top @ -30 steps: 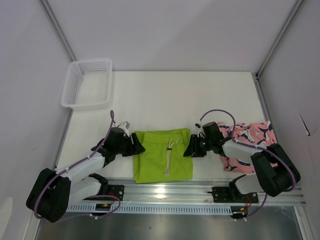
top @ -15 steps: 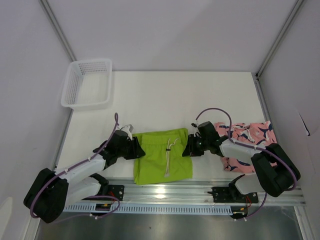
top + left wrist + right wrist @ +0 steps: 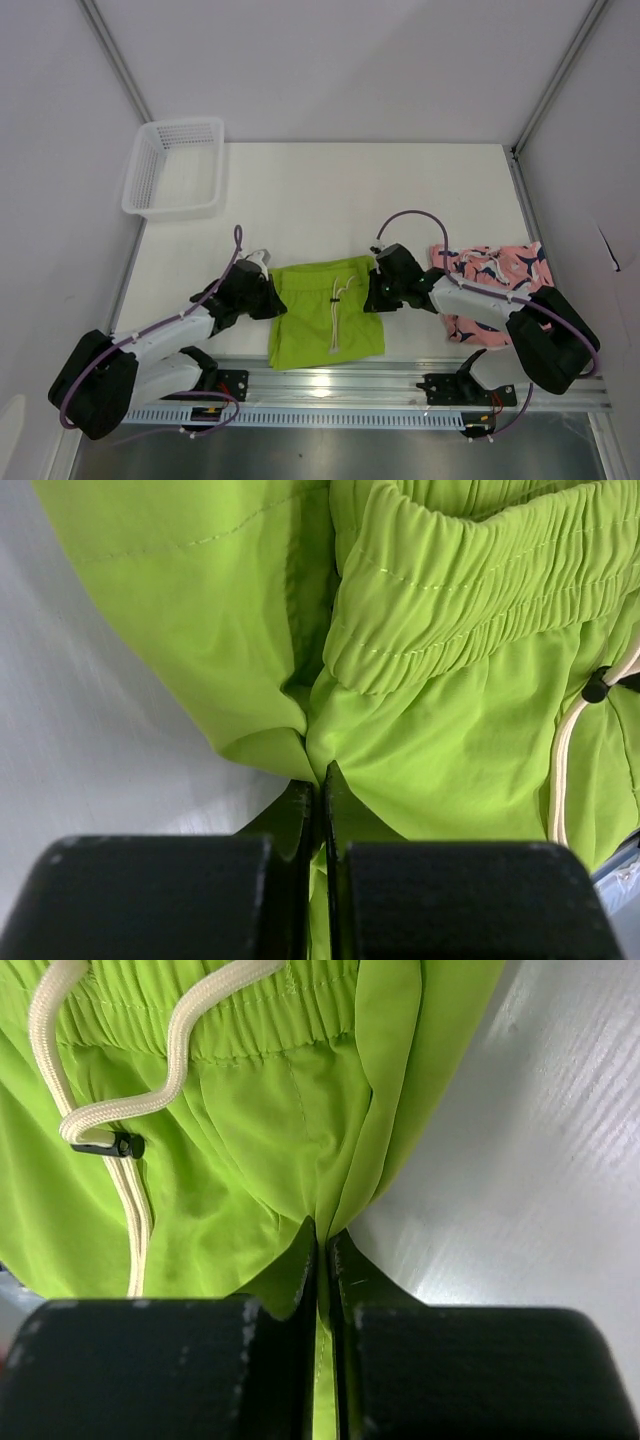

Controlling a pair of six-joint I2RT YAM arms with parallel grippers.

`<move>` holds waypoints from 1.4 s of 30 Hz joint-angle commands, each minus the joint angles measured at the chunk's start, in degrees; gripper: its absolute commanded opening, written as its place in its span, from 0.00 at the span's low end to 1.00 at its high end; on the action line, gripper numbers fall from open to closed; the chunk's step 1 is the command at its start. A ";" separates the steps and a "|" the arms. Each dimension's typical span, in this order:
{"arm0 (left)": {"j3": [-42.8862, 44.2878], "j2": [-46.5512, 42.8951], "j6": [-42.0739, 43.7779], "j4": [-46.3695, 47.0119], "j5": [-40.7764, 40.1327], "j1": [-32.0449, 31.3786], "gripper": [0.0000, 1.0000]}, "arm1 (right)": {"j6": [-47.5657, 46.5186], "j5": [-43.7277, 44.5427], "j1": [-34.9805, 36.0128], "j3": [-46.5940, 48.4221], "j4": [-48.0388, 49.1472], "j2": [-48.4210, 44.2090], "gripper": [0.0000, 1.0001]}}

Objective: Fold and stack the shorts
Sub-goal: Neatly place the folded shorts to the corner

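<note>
Two black grippers pinch the green shorts [image 3: 328, 312], one on each side. The left gripper [image 3: 270, 298] is squeezed tight on the left edge of the cloth, just under the stretchy waistband [image 3: 470, 590]. The right gripper [image 3: 373, 293] is squeezed tight on the right edge, at about the same height. In both wrist views, a thin fold of green cloth sits between the closed fingers [image 3: 295, 815].

The green shorts lie flat on the white table [image 3: 340, 200], near its front edge. A white string [image 3: 338, 305] runs down the middle of them. The pink shorts [image 3: 497, 272] with the fish print lie in a bunch on the right, and the right arm [image 3: 478, 300] reaches over part of them. They do not touch the green pair. A white basket [image 3: 172, 165] sits far off at the back left corner.

The green shorts are already folded in half, and a few things could go wrong. Each gripper holds only a little bit of cloth, so the shorts could slip out when lifted. It is hard to tell if each one holds both layers. If it holds only the top layer, the shorts could open up instead of staying folded. If one side lifts faster than the other, the fold could come out crooked. The string could get trapped inside and make a lump. The right arm could also drag the pink shorts along.
</note>
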 commanded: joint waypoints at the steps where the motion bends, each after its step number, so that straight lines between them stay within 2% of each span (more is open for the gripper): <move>1: 2.99 -0.11 -1.09 -2.24 -1.70 -1.08 0.00 | -0.08 8.47 2.99 3.98 -4.27 -1.42 0.00; 7: 5.80 -1.07 -1.53 -5.93 -3.37 -2.40 0.00 | -0.35 12.96 5.46 6.18 -7.43 -0.01 0.02; 8: 5.98 -0.81 -1.53 -6.20 -4.07 -2.40 0.00 | -0.26 12.88 5.46 6.09 -7.26 0.51 0.24; 11: 6.68 0.07 -1.09 -7.25 -5.22 -2.40 0.00 | 0.00 11.21 4.67 4.60 -5.25 0.69 0.44; 12: 6.94 0.85 -0.92 -7.34 -5.40 -2.40 0.00 | -0.26 8.77 4.14 3.99 -4.46 0.26 0.48; 25: 7.12 4.99 0.05 -6.11 -7.07 -2.40 0.00 | -1.75 -6.54 -5.96 -2.52 5.91 -0.37 0.60; 28: 7.21 5.52 0.14 -5.76 -6.98 -2.40 0.00 | -1.93 -8.57 -6.15 -2.43 8.11 1.30 0.59; 33: 7.30 6.57 0.40 -5.50 -7.07 -2.40 0.00 | -1.58 -11.20 -5.80 -1.82 10.75 6.40 0.50; 37: 7.65 7.36 0.40 -5.76 -6.80 -2.40 0.00 | -1.40 -8.06 -4.39 -0.68 8.05 6.24 0.16; 38: 8.43 7.28 0.32 -5.93 -6.54 -2.40 0.00 | -1.49 -4.21 -3.26 0.80 6.38 5.71 0.03; 42: 10.46 6.58 -0.56 -9.61 -7.41 -3.28 0.00 | -1.84 5.30 -0.62 5.91 -5.90 2.11 0.00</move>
